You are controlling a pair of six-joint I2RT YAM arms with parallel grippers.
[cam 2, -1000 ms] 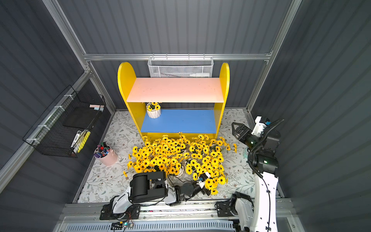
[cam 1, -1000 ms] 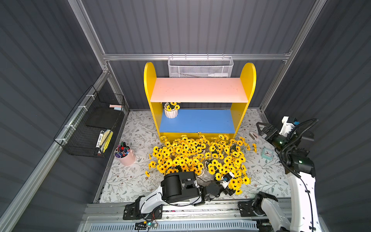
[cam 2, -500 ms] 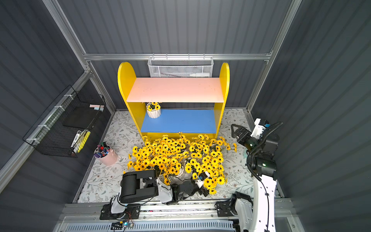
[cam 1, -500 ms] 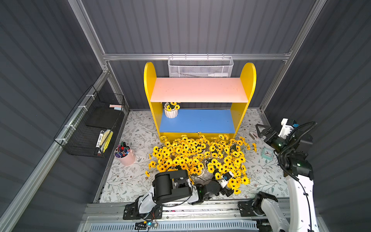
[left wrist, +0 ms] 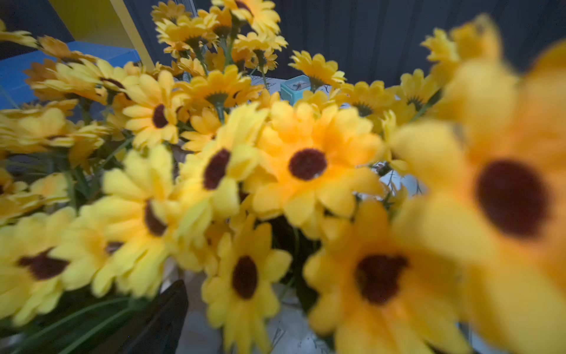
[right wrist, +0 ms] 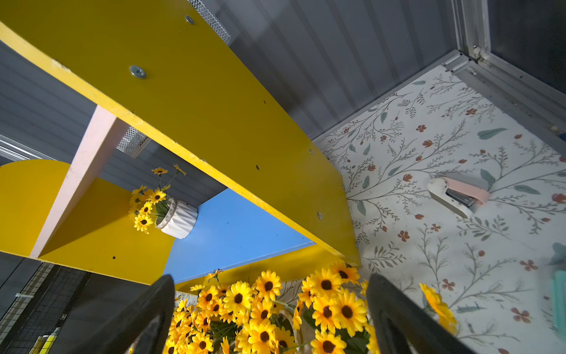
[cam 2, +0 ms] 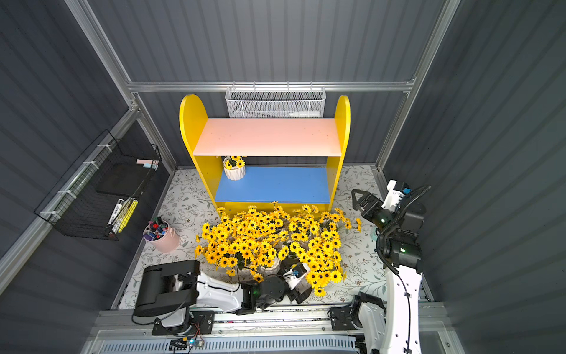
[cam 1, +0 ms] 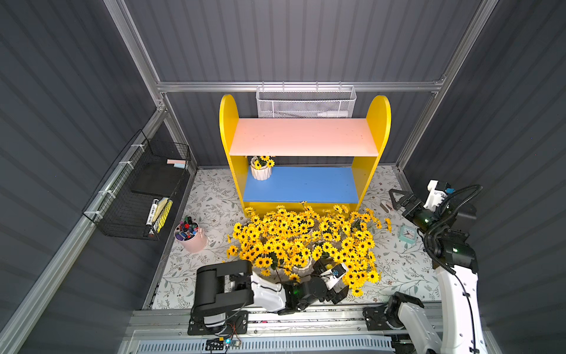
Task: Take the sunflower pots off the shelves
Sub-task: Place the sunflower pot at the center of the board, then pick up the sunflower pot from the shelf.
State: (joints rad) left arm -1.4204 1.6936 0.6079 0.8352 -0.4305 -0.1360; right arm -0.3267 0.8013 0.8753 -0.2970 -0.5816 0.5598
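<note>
The single sunflower pot (cam 1: pixel 261 171) still shelved is white ribbed ceramic with a twine-bound rim and yellow, dark-centred blooms. It stands upright at the left end of the blue lower board (cam 1: pixel 301 184) of the shelves (cam 1: pixel 228 128). The remaining pots (cam 1: pixel 301 239) crowd the tabletop (cam 1: pixel 208 199) along the shelves' front edge.

The right gripper (right wrist: pixel 271 278) has its jaws fully apart and is empty. The left gripper (cam 1: pixel 321 269) is at the near edge of the blooms, its jaws also fully apart.

Print on the marker (cam 1: pixel 151 211) in the wire basket (cam 1: pixel 122 196) is too small to read.

From my right gripper (cam 1: pixel 395 197), the shelves (cam 1: pixel 229 128) stand ahead and to the left, with one sunflower pot (cam 1: pixel 261 172) on the lower board (cam 1: pixel 306 185) at its far left end. The other sunflower pots (cam 1: pixel 294 233) crowd the tabletop (cam 1: pixel 208 199) before the shelves, left of this gripper. My left gripper (cam 1: pixel 318 266) sits among them at their near edge. A stapler (right wrist: pixel 456 196) lies near my right gripper, and a clock (cam 1: pixel 407 234) to its right.
</note>
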